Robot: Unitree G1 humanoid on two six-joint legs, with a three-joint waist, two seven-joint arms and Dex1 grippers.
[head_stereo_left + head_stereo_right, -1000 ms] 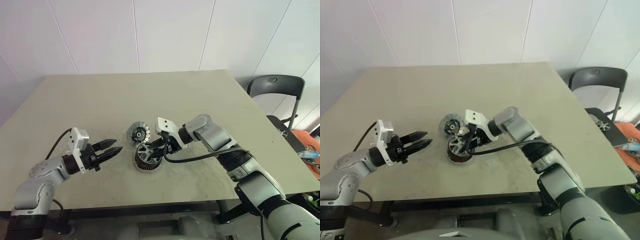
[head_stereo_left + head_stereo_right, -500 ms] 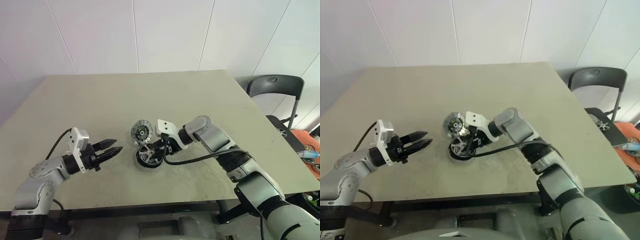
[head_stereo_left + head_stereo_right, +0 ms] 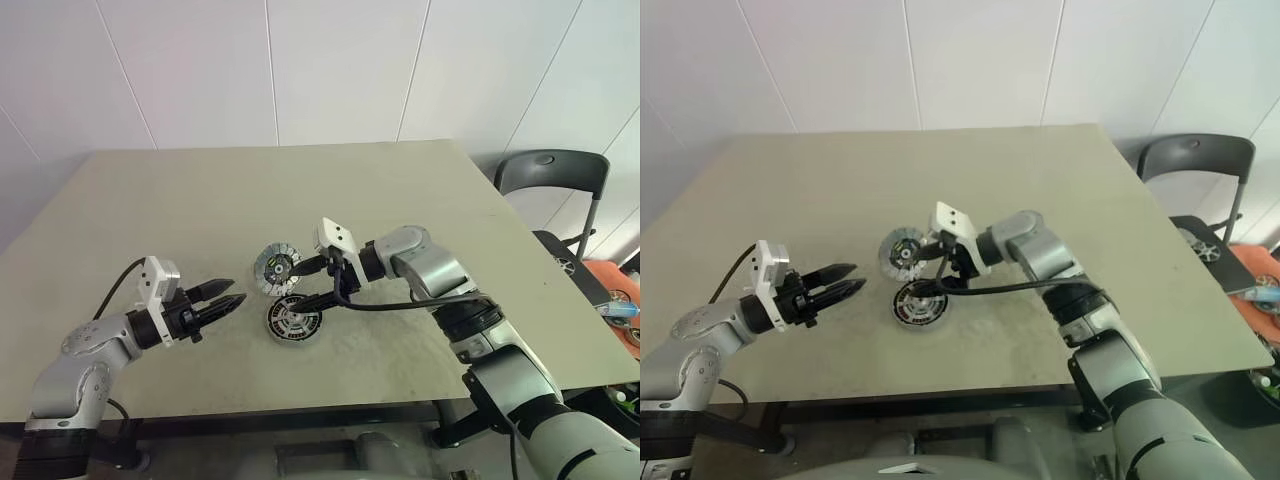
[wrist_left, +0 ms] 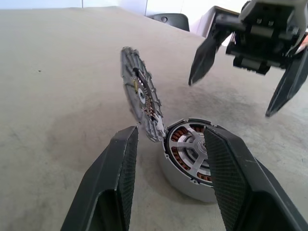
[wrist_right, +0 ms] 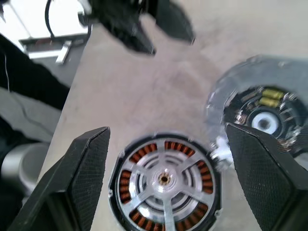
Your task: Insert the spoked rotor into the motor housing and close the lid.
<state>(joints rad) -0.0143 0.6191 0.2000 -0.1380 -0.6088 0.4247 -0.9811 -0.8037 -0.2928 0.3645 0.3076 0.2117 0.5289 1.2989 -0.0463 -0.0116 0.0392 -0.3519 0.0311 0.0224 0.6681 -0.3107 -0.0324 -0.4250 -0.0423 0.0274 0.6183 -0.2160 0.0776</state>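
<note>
**Operator:** Where is the spoked rotor (image 3: 275,268) sitting?

**Unit:** It is sitting inside the motor housing, with the lid leaning on edge against the housing (image 3: 293,320). My right end effector (image 3: 312,283) is hovering spread just above both, gripping nothing. My left end effector (image 3: 222,297) is waiting well apart, fingers parted, empty.

**Operator:** How are you judging its handling?

**Unit:** Stiff metal, probably dense and slick. I am planning to lower my right end effector onto it in the housing.

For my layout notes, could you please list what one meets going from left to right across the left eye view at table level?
left gripper → motor housing → right gripper → chair. The lid standing behind the housing overlaps it, so I leave it out.
</note>
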